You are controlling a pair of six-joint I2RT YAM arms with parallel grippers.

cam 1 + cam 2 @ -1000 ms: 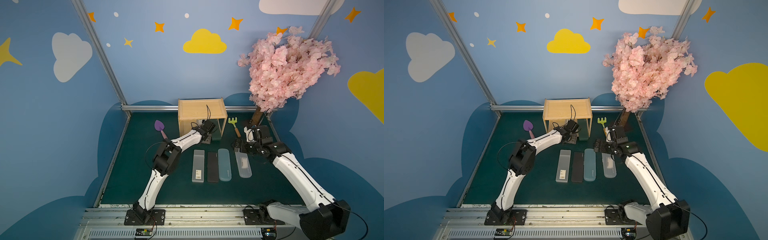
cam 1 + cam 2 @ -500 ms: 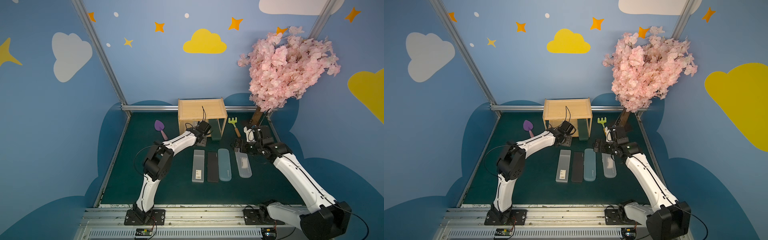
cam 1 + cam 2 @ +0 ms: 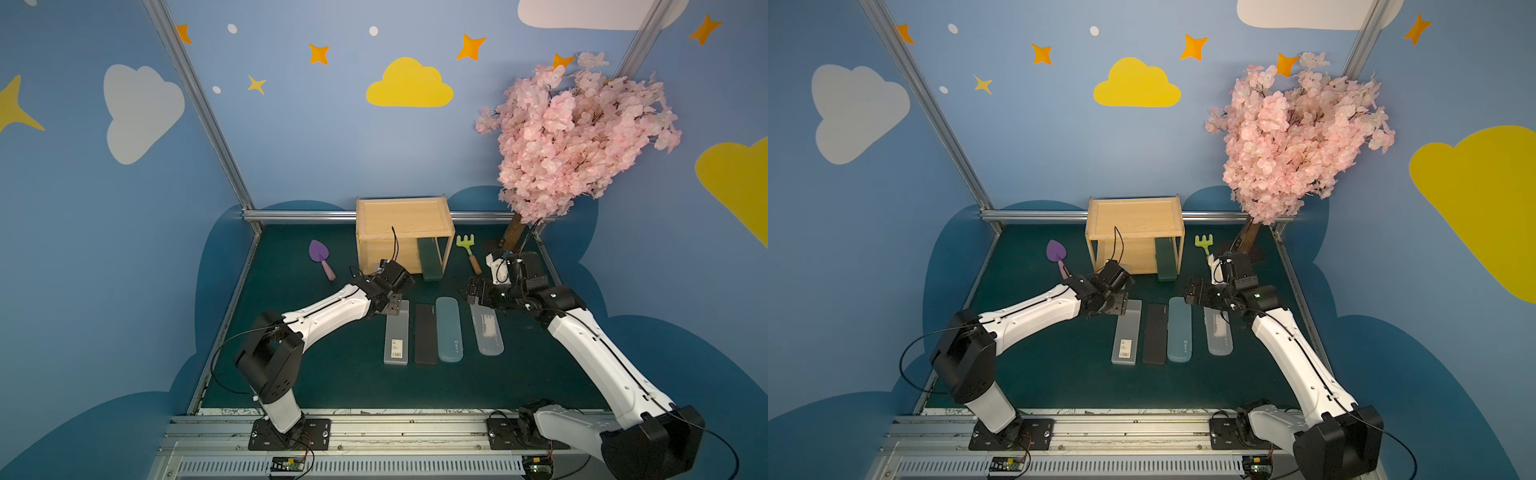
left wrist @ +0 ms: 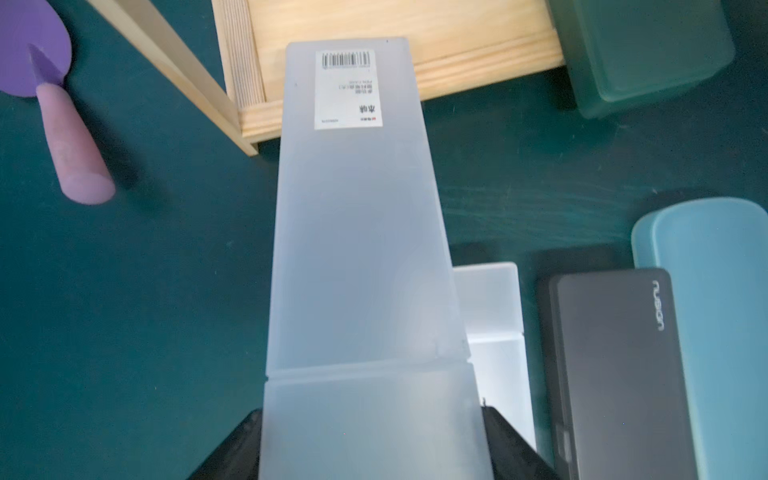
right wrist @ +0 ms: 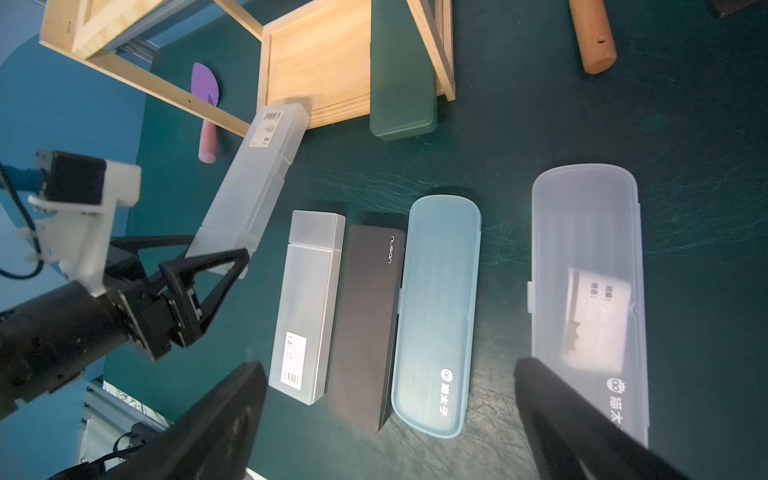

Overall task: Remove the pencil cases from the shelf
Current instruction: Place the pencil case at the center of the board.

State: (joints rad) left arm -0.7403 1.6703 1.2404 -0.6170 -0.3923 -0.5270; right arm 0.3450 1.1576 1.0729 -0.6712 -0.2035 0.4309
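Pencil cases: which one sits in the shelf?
The dark green case, half inside the shelf; four lie on the mat, the left end effector holds a frosted one.

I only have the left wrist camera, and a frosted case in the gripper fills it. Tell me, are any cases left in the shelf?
Observer: One, besides the frosted case you hold. A dark green case sits in the shelf's lower tier, poking out the front beside the post nearest the green rake.
Operator: And the top tray?
Observer: Bare wood in both top views; nothing lies on it.
Operator: Where's the right gripper?
Observer: The right gripper is open and empty, above the mat by a clear case, the fourth in the row there.
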